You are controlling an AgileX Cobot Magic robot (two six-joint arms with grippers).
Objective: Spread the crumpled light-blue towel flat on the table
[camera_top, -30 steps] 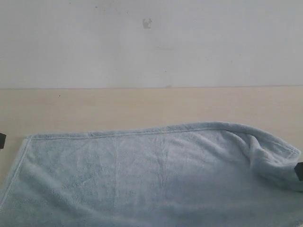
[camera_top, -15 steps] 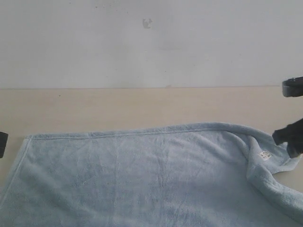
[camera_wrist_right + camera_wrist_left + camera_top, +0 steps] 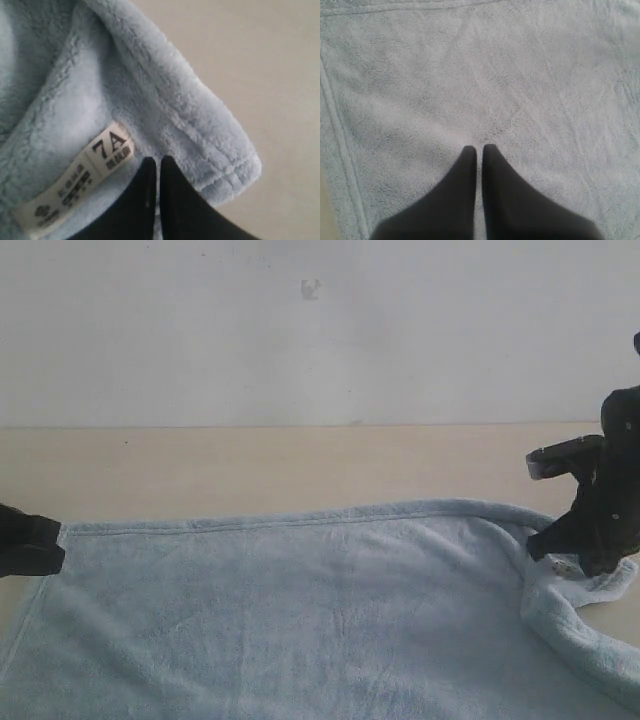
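Pale-blue terry towel (image 3: 300, 620) on the near part of the beige table (image 3: 300, 465), mostly flat. Its far hemmed edge (image 3: 250, 523) runs nearly straight across the exterior view. The right end is not flat: the corner (image 3: 590, 590) is turned over in a thick roll, with the white printed tag (image 3: 75, 182) face up on it.

Left gripper (image 3: 35, 545) well above the towel's left part. In the left wrist view its two dark fingers (image 3: 465, 175) lie closed together, tips over the pile, with a side hem (image 3: 340, 150) nearby.

Right gripper (image 3: 560, 548) at the turned-over corner, fingers (image 3: 142, 195) also closed together, tips just beside the tag. Neither pair pinches cloth.

Behind the table, a white wall (image 3: 450, 340).
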